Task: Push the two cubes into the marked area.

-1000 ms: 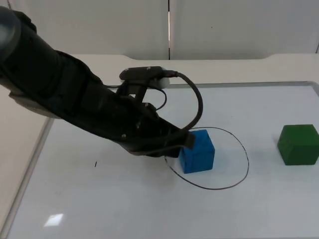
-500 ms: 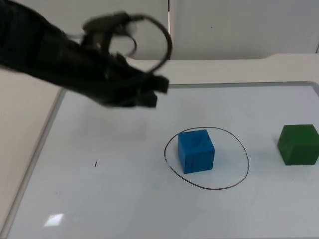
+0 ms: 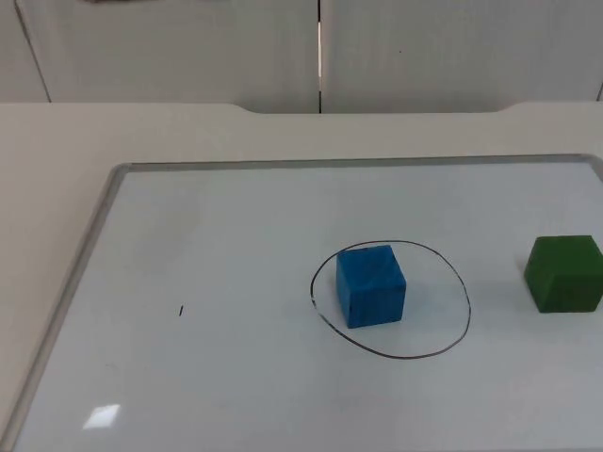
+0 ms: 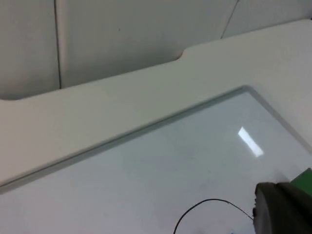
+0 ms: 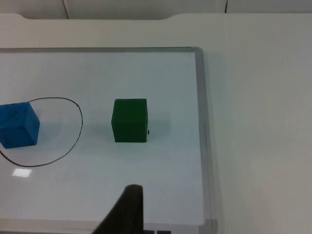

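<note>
A blue cube [image 3: 371, 285] sits on the whiteboard inside the hand-drawn black circle [image 3: 467, 306], toward the circle's left side. A green cube [image 3: 564, 273] rests outside the circle, near the board's right edge. From the right wrist view, my right gripper [image 5: 127, 212] hangs above the board's near edge, well short of the green cube [image 5: 129, 120], with the blue cube [image 5: 17, 124] and the circle [image 5: 80, 122] beyond to the side. My left gripper [image 4: 285, 209] is raised high over the board; past it lie an arc of the circle [image 4: 204, 202] and a sliver of the green cube [image 4: 306, 176].
The whiteboard has a raised grey frame [image 3: 104, 202] and lies on a white table that ends at the grey partition wall [image 3: 188, 47]. A small black tick mark [image 3: 181, 311] is on the board's left half.
The left arm, which was touching the blue cube's left side, rose and pulled back toward the upper left, out of the top view. Both cubes stayed put.
</note>
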Controlling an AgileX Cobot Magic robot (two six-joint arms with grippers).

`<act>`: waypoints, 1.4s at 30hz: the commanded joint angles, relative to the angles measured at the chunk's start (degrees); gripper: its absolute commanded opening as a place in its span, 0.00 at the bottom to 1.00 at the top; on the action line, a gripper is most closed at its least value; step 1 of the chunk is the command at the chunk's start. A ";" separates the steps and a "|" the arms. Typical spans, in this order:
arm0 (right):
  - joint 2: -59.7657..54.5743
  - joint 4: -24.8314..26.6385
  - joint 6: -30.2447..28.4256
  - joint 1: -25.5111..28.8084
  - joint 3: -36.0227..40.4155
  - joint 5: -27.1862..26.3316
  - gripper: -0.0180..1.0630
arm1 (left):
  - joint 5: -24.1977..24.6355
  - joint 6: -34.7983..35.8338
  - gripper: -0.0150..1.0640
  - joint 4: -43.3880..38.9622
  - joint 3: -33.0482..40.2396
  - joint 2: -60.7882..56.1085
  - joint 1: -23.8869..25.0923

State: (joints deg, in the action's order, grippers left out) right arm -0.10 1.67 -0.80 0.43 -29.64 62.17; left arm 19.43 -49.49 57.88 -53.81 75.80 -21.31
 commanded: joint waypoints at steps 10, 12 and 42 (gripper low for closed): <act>0.10 -0.08 -0.08 0.33 0.18 -0.42 0.99 | 9.45 24.94 0.01 -24.97 -0.10 -17.38 0.10; 0.10 -0.08 -0.08 0.33 0.18 -0.42 0.99 | 10.24 25.38 0.01 -24.96 -0.10 -18.72 0.10; 0.10 0.02 -0.08 0.33 0.18 -0.42 0.99 | 24.41 42.14 0.01 -45.80 20.52 -53.93 0.10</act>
State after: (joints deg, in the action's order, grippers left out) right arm -0.10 1.67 -0.59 0.43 -29.64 62.17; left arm 42.43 -7.94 12.68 -34.80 24.37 -21.31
